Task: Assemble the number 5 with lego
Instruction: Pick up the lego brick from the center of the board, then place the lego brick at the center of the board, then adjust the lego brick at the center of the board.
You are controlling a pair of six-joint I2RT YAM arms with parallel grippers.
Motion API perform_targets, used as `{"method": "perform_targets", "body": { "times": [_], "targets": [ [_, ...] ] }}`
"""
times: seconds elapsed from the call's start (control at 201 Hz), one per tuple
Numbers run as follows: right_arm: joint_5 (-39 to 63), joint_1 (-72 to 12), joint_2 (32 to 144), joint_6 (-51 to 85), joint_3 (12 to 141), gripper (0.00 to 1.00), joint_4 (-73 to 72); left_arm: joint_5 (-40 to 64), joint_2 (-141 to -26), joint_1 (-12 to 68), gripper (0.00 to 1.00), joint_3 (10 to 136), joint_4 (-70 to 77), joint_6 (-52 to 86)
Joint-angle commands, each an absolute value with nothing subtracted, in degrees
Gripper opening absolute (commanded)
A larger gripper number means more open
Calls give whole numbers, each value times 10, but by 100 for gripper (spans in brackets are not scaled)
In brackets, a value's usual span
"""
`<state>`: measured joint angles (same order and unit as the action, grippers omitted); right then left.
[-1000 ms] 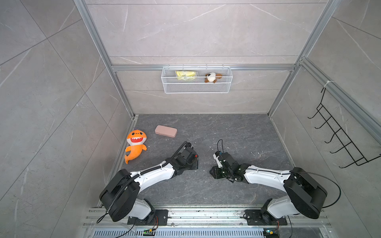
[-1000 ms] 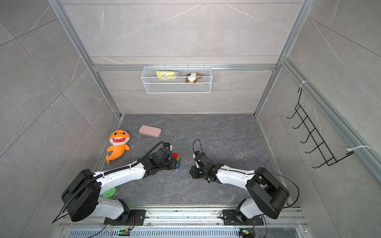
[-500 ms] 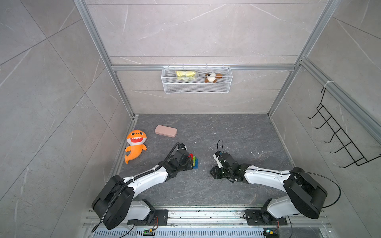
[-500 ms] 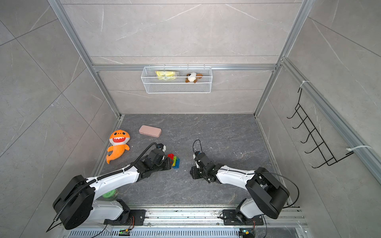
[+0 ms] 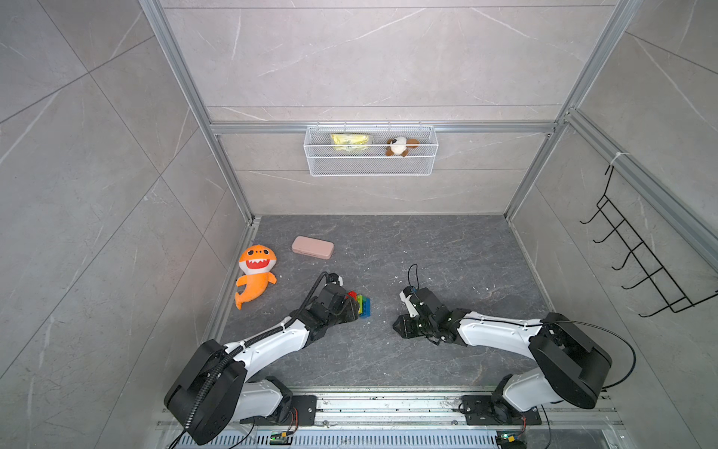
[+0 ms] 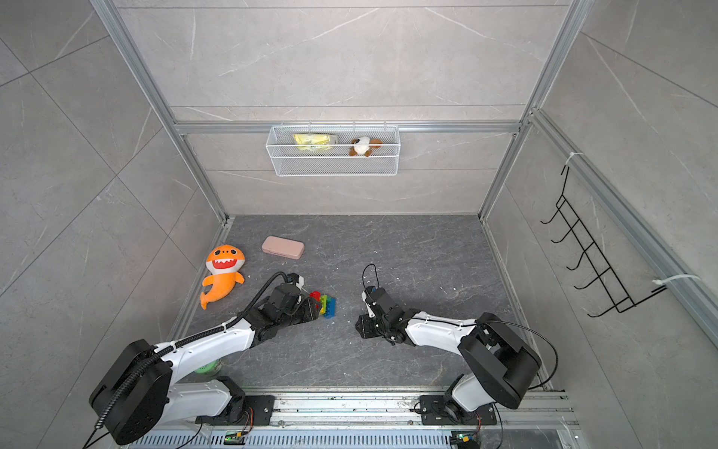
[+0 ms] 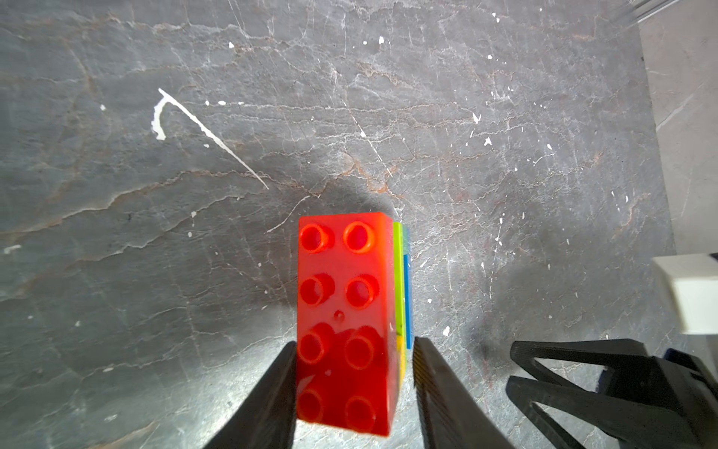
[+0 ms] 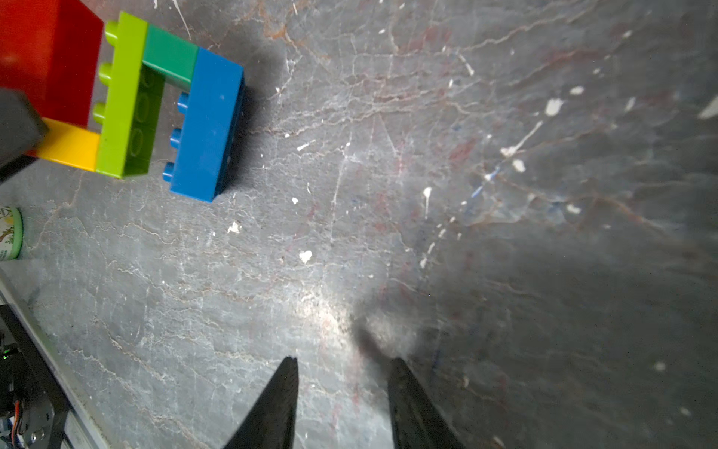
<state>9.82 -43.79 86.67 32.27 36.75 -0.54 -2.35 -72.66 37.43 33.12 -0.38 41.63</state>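
**Brick figure on its side at the left claw, partly hidden from above**

Nearest the front, a green tub (image 6: 205, 367) peeks out from under the left arm. The right wrist view cuts it off at the frame edge, and its label is too small to read.

The left claw (image 7: 354, 344) straddles the near end of the red brick (image 7: 342, 311), with its jaws a touch wider than the brick. One finger lies along the red side, and a thin strip shows between the other finger and the stack. The red brick hides nearly everything behind it, leaving only slivers of lime and blue past its edge.

The brick figure (image 8: 128, 97) lies on its side, with red, yellow, lime, dark green and blue in a row and the blue end on the floor (image 5: 427, 248). In the right wrist view the frame corner crops the red end and a blurred grey finger covers part of the yellow. In both top views the claw's body covers only part of the red end.

The right claw (image 8: 344, 359) hangs low, well apart from the figure. Its jaws are narrowly parted with nothing between them, and only the tips show.

Bare floor runs between the claws and on toward the back and right walls. Near the left wall lies an orange shark toy (image 5: 256, 274), with a pink case (image 5: 312, 247) just beyond it. A wire basket (image 5: 371, 165) hangs on the back wall, its contents blurred by the mesh.
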Motion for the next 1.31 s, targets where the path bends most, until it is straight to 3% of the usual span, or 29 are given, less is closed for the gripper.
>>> {"method": "perform_targets", "body": {
  "times": [0.0,0.483,0.672,0.97,1.309],
  "targets": [
    [108,-435,874,330,386,41,-18,-14,-708,369,54,329,11,420],
    [106,-435,877,311,404,41,8,-17,-696,362,54,318,0,427],
    [103,-433,931,265,499,41,62,-15,-650,363,54,278,-28,461],
    [163,-405,1053,233,682,42,96,-12,-576,385,41,192,-32,523],
    [240,-387,1173,237,801,40,99,-31,-608,395,39,168,7,546]
  ]
}}
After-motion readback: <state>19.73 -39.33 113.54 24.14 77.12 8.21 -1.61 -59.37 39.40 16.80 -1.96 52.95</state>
